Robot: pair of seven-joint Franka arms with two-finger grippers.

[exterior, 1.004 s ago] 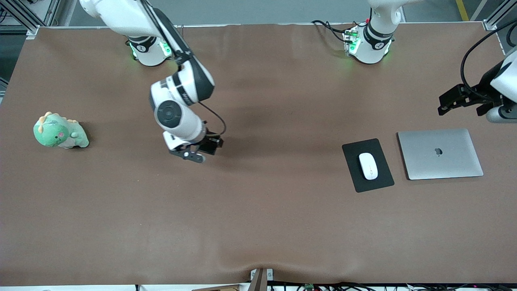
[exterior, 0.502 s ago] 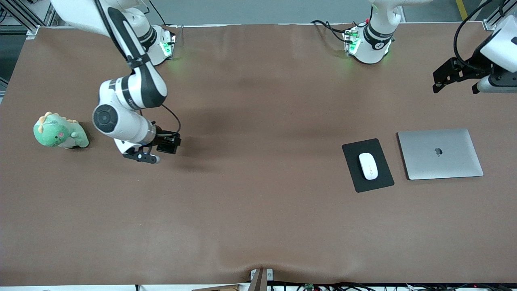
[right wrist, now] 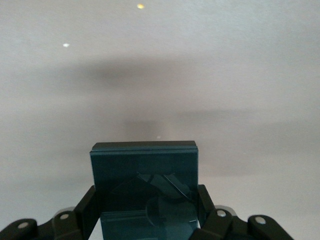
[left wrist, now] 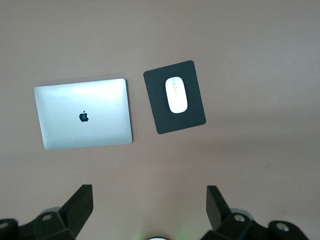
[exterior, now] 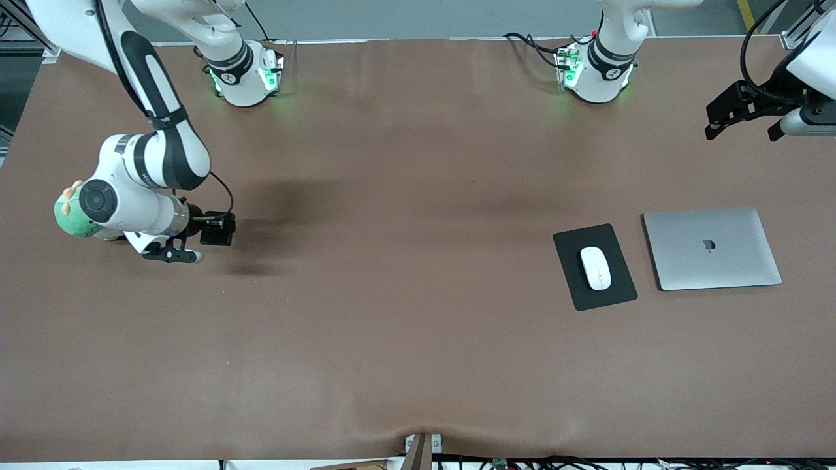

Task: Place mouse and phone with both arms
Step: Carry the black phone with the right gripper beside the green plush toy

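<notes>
The white mouse [exterior: 595, 267] lies on a black mouse pad [exterior: 614, 295] toward the left arm's end of the table; it also shows in the left wrist view [left wrist: 176, 94]. My right gripper [exterior: 171, 254] hangs over the table next to a green plush toy and is shut on the black phone [right wrist: 144, 170], which stands on edge between its fingers. The phone itself does not show clearly in the front view. My left gripper [exterior: 744, 111] is open and empty [left wrist: 147, 196], high over the left arm's end of the table, above the laptop's area.
A closed silver laptop [exterior: 712, 248] lies beside the mouse pad, toward the left arm's end. A green plush dinosaur [exterior: 66, 220] sits at the right arm's end, partly hidden by my right arm. The brown table [exterior: 405, 326] stretches between them.
My right arm has swung from the table's middle toward its own end, carrying the phone, and now stands beside the dinosaur. My left gripper rose, then shifted slightly.
</notes>
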